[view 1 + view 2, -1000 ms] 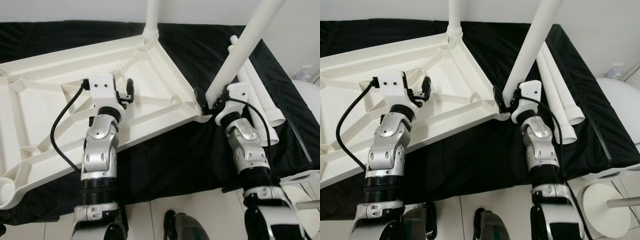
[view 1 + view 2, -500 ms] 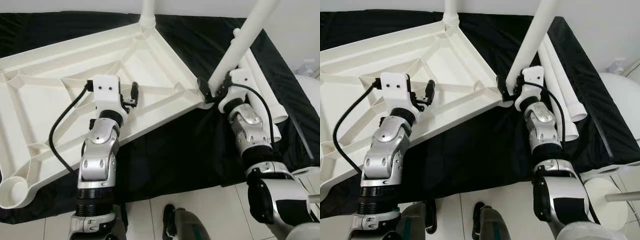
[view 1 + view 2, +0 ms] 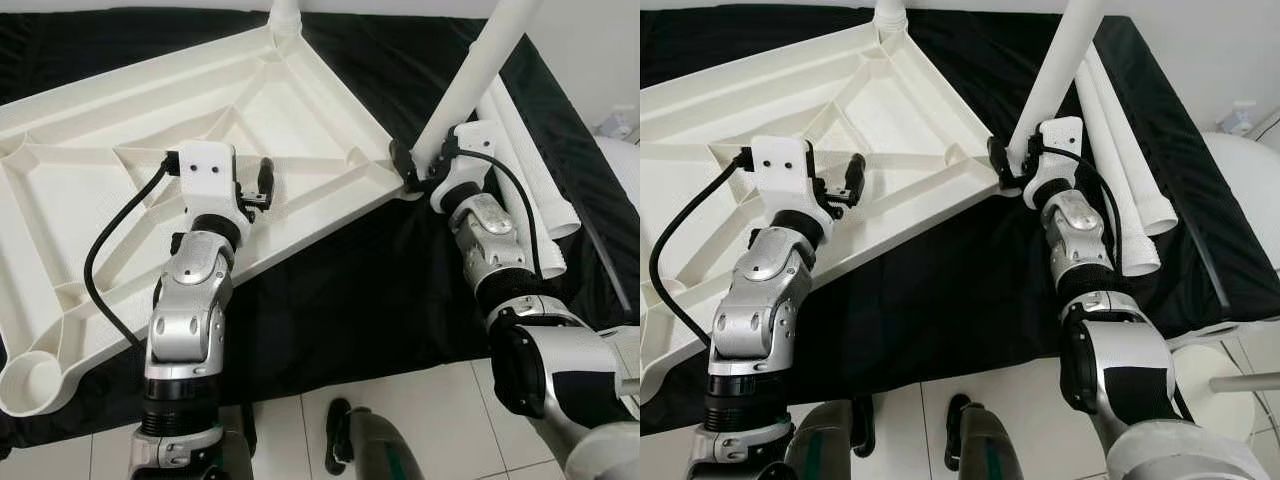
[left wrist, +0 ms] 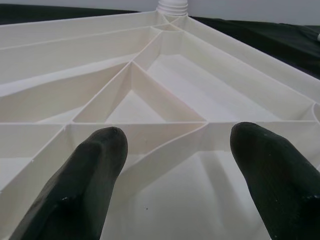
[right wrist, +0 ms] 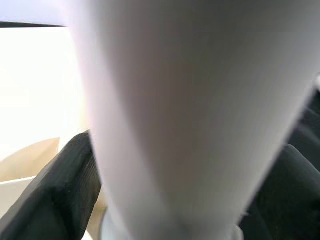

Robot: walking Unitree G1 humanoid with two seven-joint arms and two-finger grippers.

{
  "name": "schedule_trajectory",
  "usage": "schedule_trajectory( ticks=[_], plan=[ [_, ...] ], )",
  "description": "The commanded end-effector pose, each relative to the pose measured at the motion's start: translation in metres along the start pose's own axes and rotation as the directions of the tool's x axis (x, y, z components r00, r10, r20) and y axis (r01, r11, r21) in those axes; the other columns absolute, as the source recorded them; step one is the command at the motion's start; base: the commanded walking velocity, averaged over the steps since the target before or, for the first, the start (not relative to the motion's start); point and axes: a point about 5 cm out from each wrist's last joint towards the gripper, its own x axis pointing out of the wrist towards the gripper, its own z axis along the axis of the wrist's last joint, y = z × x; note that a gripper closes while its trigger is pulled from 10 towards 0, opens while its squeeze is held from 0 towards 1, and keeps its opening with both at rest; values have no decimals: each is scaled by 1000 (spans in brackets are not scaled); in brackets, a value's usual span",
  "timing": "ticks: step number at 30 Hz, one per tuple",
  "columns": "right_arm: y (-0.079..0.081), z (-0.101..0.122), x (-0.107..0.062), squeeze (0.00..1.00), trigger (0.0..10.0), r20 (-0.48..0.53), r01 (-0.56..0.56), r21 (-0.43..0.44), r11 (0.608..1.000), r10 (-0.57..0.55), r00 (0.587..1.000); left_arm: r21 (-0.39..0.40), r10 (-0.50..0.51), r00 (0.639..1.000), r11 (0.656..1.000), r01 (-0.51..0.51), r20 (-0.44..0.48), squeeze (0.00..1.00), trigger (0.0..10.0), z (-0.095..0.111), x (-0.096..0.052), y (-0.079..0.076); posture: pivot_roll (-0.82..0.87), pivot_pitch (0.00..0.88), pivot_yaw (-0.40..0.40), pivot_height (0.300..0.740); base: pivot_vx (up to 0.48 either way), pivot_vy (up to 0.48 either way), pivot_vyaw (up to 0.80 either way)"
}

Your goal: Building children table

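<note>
tabletop (image 3: pixel 120 170): white, ribbed underside up | leg (image 3: pixel 470 85): white tube, tilted at near corner; spare legs (image 3: pixel 1130 160) beside

table leg (image 3: pixel 478 80) now steeper, its base nearer the tabletop (image 3: pixel 120 200) corner socket

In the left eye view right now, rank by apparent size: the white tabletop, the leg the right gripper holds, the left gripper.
1. Tabletop, upside down, largest.
2. Held leg, clamped by the right gripper.
3. Left gripper, open over the tabletop's ribs, smallest.

No readable text, labels or numbers anywhere — the blurred right wrist view perhaps hides some.
</note>
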Motion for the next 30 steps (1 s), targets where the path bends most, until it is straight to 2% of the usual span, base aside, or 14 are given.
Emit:
schedule_trajectory(
  ticks=[1, 5, 10, 12, 14, 16, 21, 25, 30],
  plan=[
    [-1, -2, -6, 0, 10000, 28, -1, 17, 1000, 1, 1000, 5, -43, 999, 999, 43, -7, 0, 10000, 0, 0, -4, 65, 225, -77, 740, 0, 0, 0],
    [2, 0, -10, 0, 10000, 76, -23, 22, 999, 22, 997, 23, -51, 999, 998, 51, -20, 0, 10000, -1, 1, -3, 57, 215, -78, 740, 0, 0, 0],
    [11, 1, -29, 0, 10000, 159, -46, 18, 999, 43, 986, 87, -62, 998, 994, 64, -28, 0, 10000, -2, 8, 5, 43, 180, -80, 740, 0, 0, 0],
    [11, 1, -29, 0, 10000, 159, -46, 18, 999, 43, 986, 87, -62, 998, 994, 64, -28, 0, 10000, -2, 8, 5, 43, 180, -80, 740, 0, 0, 0],
    [16, -1, -42, 0, 10000, 179, -20, 35, 999, 13, 984, 103, -51, 999, 993, 52, -17, 0, 10000, 1, 14, 11, 35, 142, -73, 740, 0, 0, 0],
    [21, -4, -50, 0, 10000, 179, 6, 51, 999, -15, 984, 109, -46, 999, 993, 47, -14, 0, 10000, 0, 17, 13, 31, 124, -66, 740, 0, 0, 0],
    [24, -7, -54, 0, 10000, 169, 27, 58, 998, -36, 985, 101, -39, 999, 994, 41, -18, 0, 10000, -3, 19, 14, 14, 101, -50, 740, 0, 0, 0],
    [31, -13, -60, 0, 10000, 123, 74, 49, 996, -80, 989, 56, -25, 999, 998, 28, -47, 0, 10000, -14, 24, 13, -13, 68, -19, 740, 0, 0, 0],
    [35, -12, -63, 0, 10000, 98, 110, 34, 993, -112, 989, 71, -15, 995, 997, 22, -95, 0, 10000, -26, 31, 10, -41, 44, 11, 740, 0, 0, 0]
  ],
)
